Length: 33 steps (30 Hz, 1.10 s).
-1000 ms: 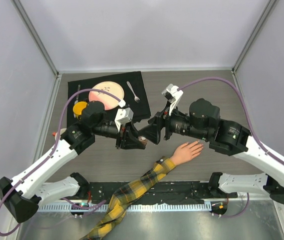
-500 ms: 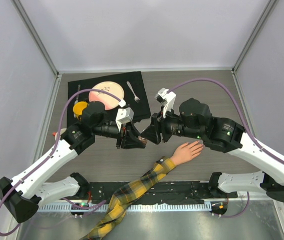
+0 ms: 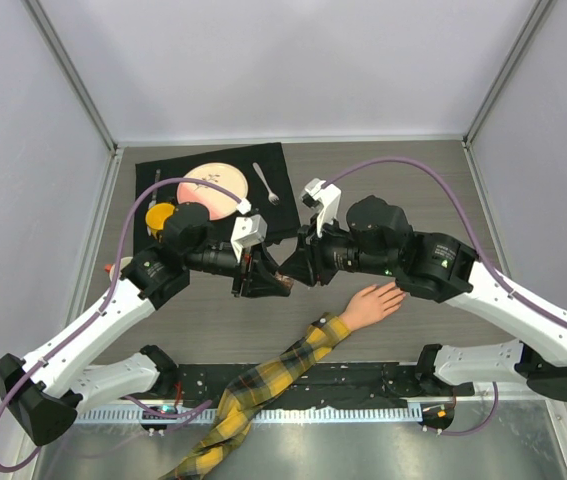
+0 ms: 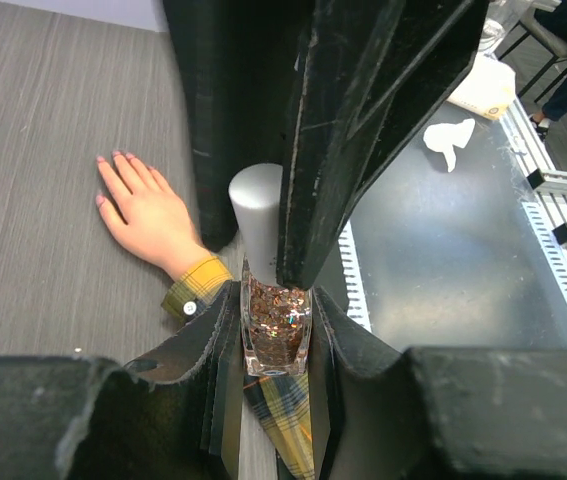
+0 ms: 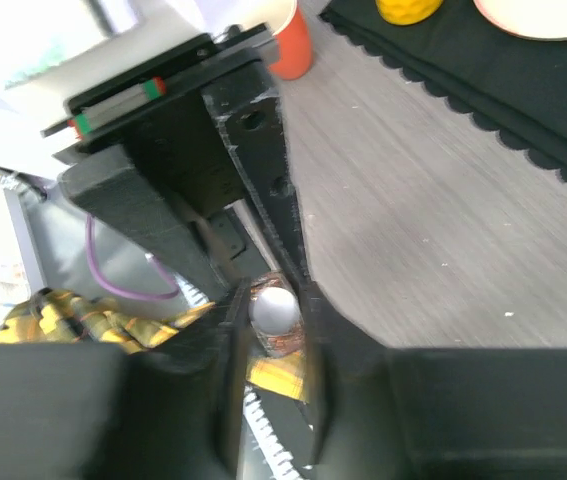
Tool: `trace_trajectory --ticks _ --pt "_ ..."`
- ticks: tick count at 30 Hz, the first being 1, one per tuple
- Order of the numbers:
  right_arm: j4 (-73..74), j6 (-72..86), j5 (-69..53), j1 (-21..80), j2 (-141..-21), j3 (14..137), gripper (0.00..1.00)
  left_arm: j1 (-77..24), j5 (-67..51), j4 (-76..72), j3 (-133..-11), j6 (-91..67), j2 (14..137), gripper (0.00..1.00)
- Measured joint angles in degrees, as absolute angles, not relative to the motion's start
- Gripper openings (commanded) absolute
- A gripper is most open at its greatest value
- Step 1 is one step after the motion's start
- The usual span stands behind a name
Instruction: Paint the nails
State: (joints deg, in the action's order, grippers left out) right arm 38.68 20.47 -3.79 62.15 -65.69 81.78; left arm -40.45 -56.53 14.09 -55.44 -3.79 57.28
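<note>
My left gripper (image 4: pixel 276 345) is shut on a small glass nail polish bottle (image 4: pixel 276 322) full of coppery glitter, held tilted above the table. Its silver cap (image 4: pixel 256 215) stands between the fingers of my right gripper (image 5: pixel 274 325), which close on it from both sides; the cap (image 5: pixel 274 308) shows between them. In the top view the two grippers (image 3: pixel 263 283) (image 3: pixel 299 270) meet at the bottle (image 3: pixel 285 284). The peach mannequin hand (image 3: pixel 373 303) lies flat just right of them, with a plaid sleeve (image 3: pixel 273 375). Its pink nails (image 4: pixel 113 160) show at the fingertips.
A black mat (image 3: pixel 288 215) at the back left carries a pink plate (image 3: pixel 211 190), a fork (image 3: pixel 266 183) and a yellow object (image 3: pixel 160 215). An orange cup (image 5: pixel 288 40) stands by the mat's left edge. A metal rail (image 3: pixel 293 410) runs along the near edge.
My right arm's jaws have closed in around the silver cap. The left arm and the bottle have stayed still.
</note>
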Motion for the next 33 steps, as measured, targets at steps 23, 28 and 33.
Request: trace_trajectory --ticks 23,28,33 --pt "37.6 17.06 -4.34 62.19 -63.24 81.3 0.01 -40.53 -59.22 13.93 -55.44 -4.47 57.41 0.0" --pt "37.52 16.82 -4.01 62.19 -62.83 81.14 0.01 -40.53 -59.42 13.85 -55.44 -4.47 57.71 0.0" --pt "37.41 16.6 -3.51 62.19 -61.67 81.1 0.01 -40.53 -59.66 13.85 -55.44 -4.47 58.02 0.0"
